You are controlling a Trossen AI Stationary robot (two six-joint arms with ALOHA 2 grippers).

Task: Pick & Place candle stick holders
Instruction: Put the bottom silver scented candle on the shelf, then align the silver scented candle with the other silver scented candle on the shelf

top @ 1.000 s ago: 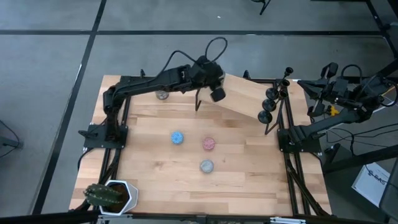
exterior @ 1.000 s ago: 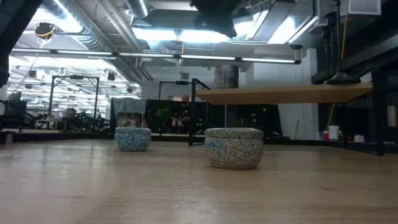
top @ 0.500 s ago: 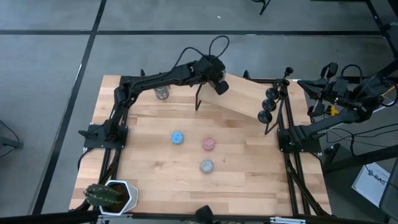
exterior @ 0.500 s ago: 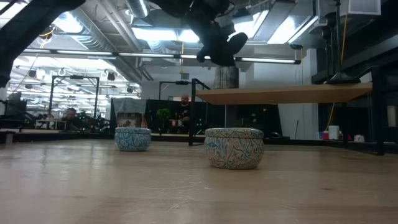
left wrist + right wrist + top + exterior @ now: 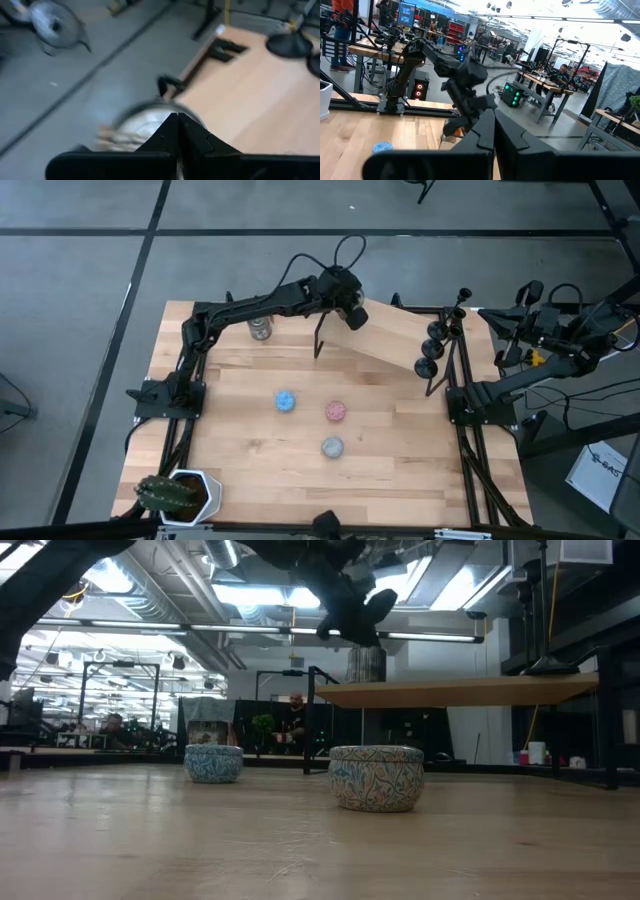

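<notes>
While raised, left end effector (image 5: 352,311) stays closed.

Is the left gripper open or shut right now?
Shut. In the left wrist view the left gripper has its two dark fingers pressed together with nothing between them, above the raised wooden shelf.

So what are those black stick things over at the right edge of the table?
They are the candle stick holders, three small black ones that look like metal. Each has a round flat base, a thin upright stem and a small cup on top. They stand upright close together in a row at the right end of the raised wooden shelf, near the table's far right corner. Two bases also show in the left wrist view. No gripper touches them.
</notes>
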